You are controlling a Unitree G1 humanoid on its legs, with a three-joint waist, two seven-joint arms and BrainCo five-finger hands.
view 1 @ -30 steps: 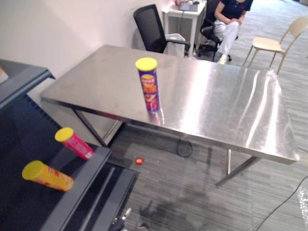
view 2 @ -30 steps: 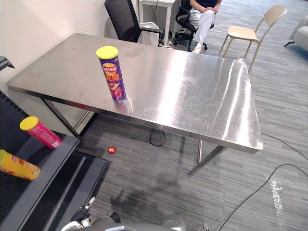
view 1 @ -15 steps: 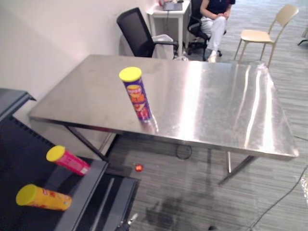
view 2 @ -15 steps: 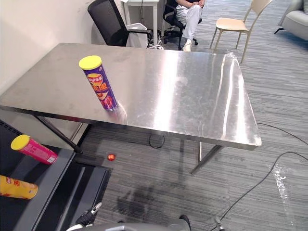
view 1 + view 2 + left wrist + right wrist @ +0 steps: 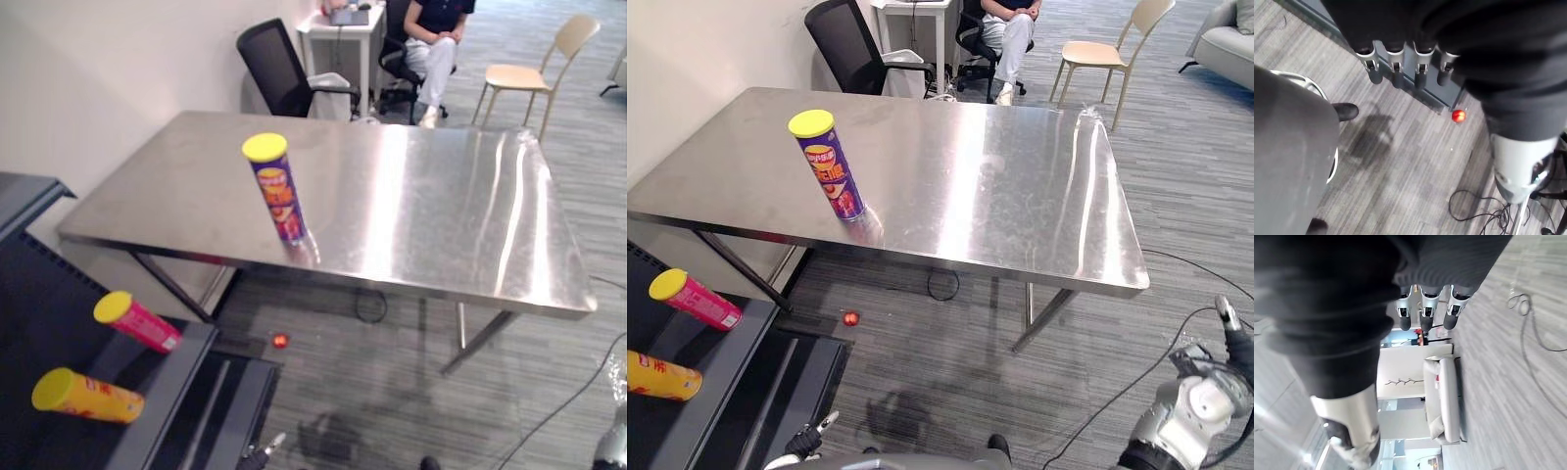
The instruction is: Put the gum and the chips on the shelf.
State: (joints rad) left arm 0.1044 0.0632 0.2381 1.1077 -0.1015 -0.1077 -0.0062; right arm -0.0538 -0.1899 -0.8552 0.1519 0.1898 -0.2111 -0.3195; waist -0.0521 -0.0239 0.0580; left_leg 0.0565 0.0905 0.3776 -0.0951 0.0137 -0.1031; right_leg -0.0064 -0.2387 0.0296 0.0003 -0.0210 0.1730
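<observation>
A purple chips can [image 5: 277,188] with a yellow lid stands upright on the steel table [image 5: 431,215], near its front left edge. On the dark shelf [image 5: 162,401] at my lower left stand a pink can [image 5: 137,321] and a yellow can [image 5: 86,396], both upright. A small red round thing [image 5: 280,340] lies on the carpet under the table's edge, and my left hand [image 5: 1405,68] hangs over the floor near it, fingers straight and holding nothing. My right hand [image 5: 1425,308] is raised with relaxed, empty fingers; its arm [image 5: 1185,416] shows at the lower right.
A black office chair [image 5: 284,69] and a white side desk [image 5: 338,24] stand behind the table. A person [image 5: 436,29] sits there, beside a beige chair [image 5: 534,73]. Cables [image 5: 1156,372] run over the carpet at the right. A wall closes the left side.
The camera has shifted a little. My right arm has come into view at the lower right. The cans and the red thing have not moved.
</observation>
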